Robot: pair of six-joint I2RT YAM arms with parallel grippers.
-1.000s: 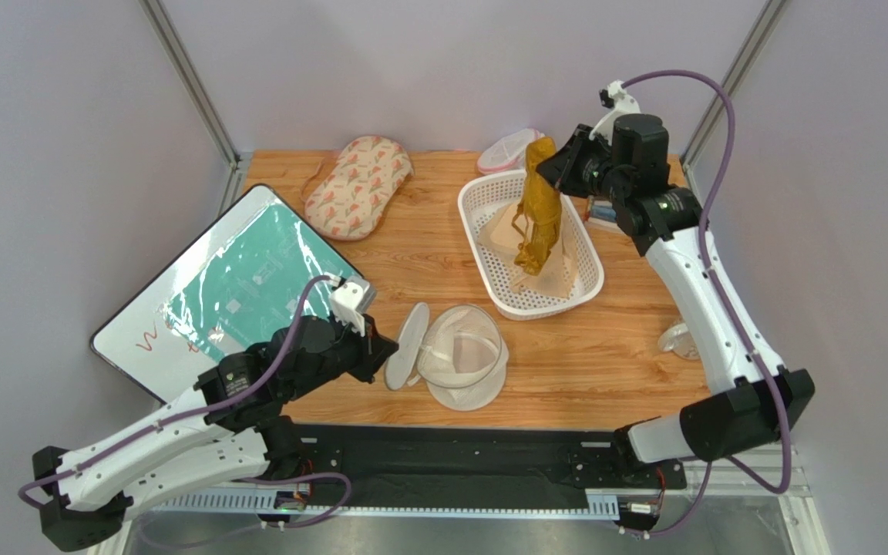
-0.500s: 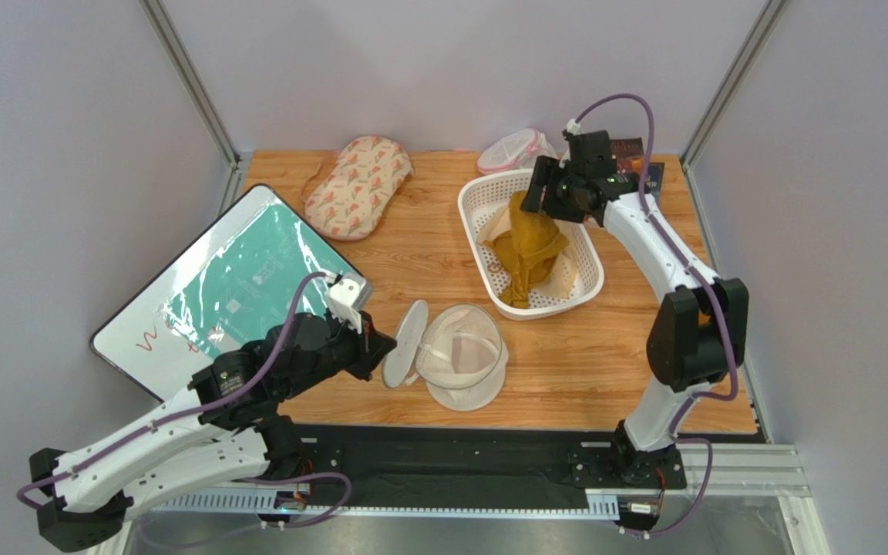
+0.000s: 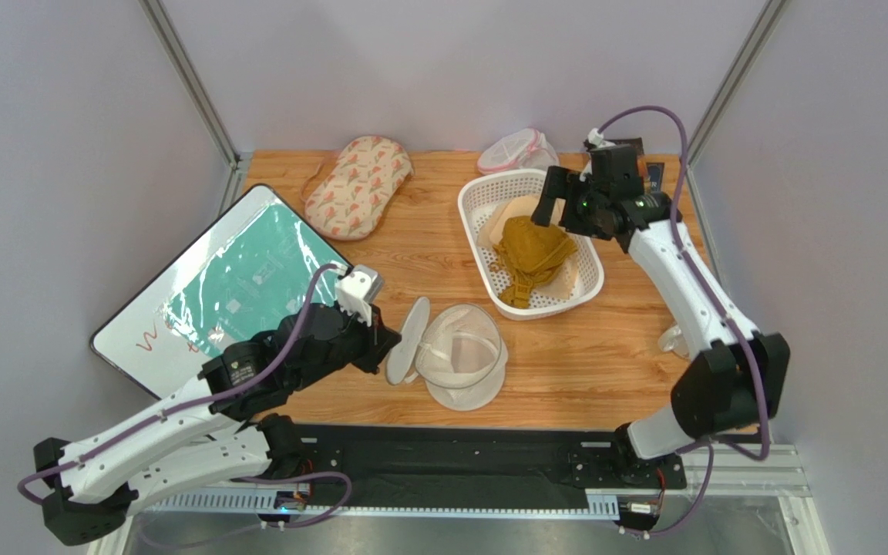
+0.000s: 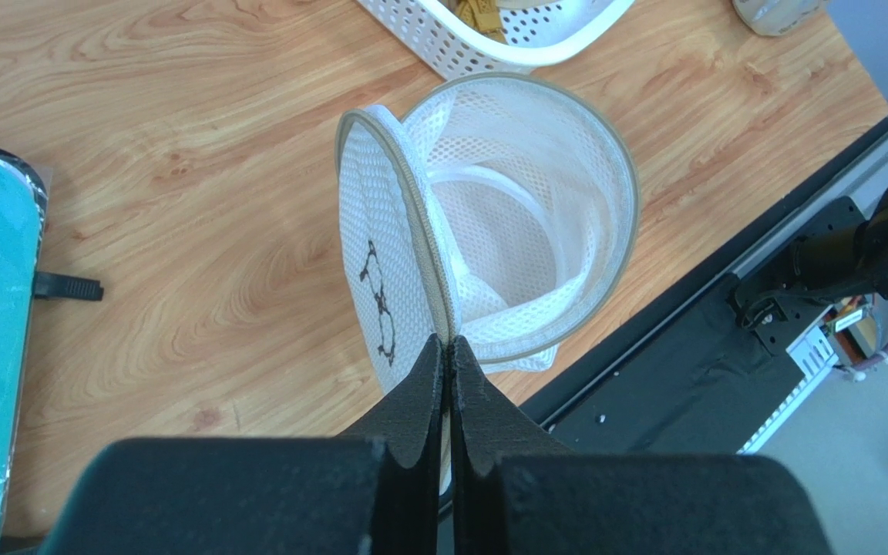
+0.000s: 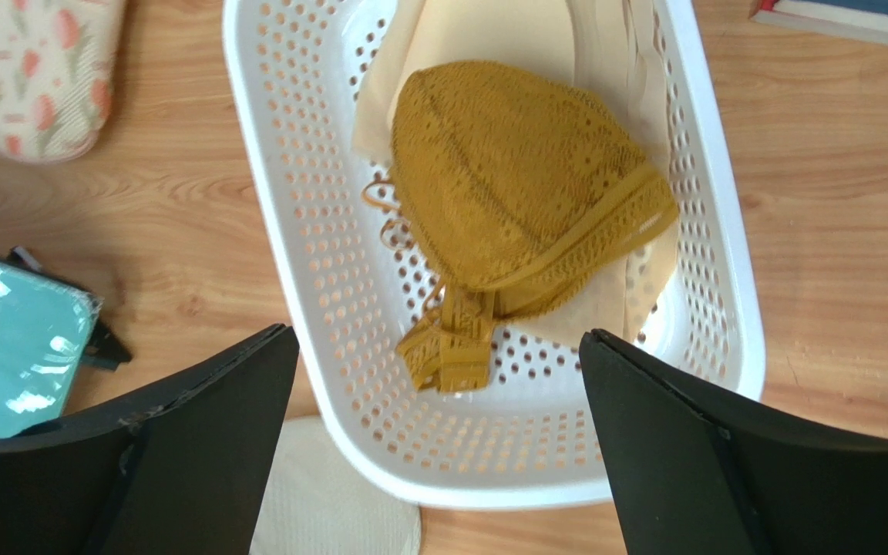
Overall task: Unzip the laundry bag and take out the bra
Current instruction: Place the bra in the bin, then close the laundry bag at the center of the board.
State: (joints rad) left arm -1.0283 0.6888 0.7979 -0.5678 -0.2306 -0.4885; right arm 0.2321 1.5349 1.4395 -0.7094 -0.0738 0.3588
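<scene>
Bra [image 5: 518,197] noted loose in white basket [image 5: 298,301], outside unzipped laundry bag [image 4: 530,231]. Right gripper [image 5: 437,338] wide open above, empty; left gripper [image 4: 449,347] pinching bag rim. Advise retracting straight up, clear of straps.

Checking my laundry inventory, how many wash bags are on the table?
3: the open round laundry bag at the front, an oval patterned bag back left, a pink-trimmed bag behind the basket.

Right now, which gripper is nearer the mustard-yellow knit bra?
Right. The right gripper hangs, jaws open, directly above the mustard-yellow bra; the left gripper is far off, shut on the round white mesh laundry bag.
</scene>
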